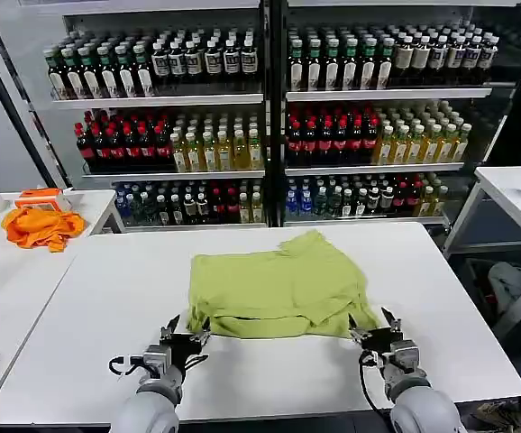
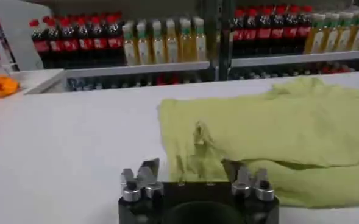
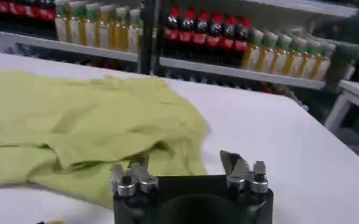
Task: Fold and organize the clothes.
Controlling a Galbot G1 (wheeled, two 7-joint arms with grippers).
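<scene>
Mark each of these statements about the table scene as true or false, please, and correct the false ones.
1. The green T-shirt lies on the white table. True.
2. The left gripper holds the shirt's edge. False: it is open, at the shirt's near left corner, gripping nothing.
3. The right gripper is open near the shirt's near right corner. True.
4. The orange cloth lies on top of the T-shirt. False: it rests on a separate table to the left.
5. Shelves of bottles stand behind the table. True.
</scene>
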